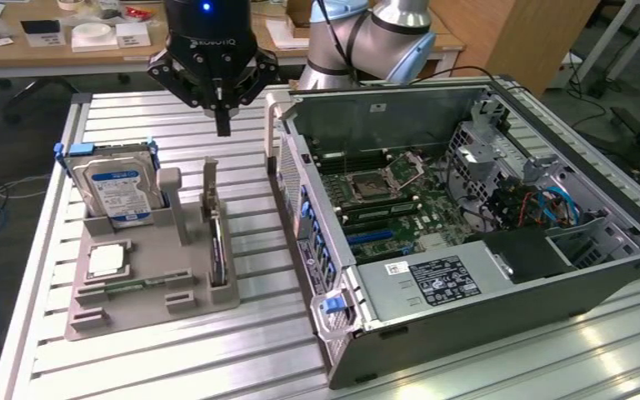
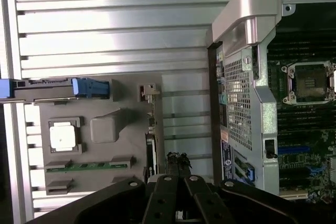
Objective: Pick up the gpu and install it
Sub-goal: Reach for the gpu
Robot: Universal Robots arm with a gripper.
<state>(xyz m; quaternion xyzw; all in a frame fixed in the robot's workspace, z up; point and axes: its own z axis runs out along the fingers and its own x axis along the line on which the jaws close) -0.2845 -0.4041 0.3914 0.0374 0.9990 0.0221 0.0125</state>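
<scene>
Gripper pinched shut, empty, above the gpu.
Gpu stands on edge in the grey holder, below the jaws, untouched. Likely light, stiff and fragile, so grip the bare top edge by the bracket. Hard drive on one side of the jaws, open PC case wall close on the other.

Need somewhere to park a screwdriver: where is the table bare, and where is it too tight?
In the exterior view, bare table lies nearer than the tray, and also beyond it. A narrow bare strip runs between the tray's gpu and the case. The tray and the case's inside are crowded.
</scene>
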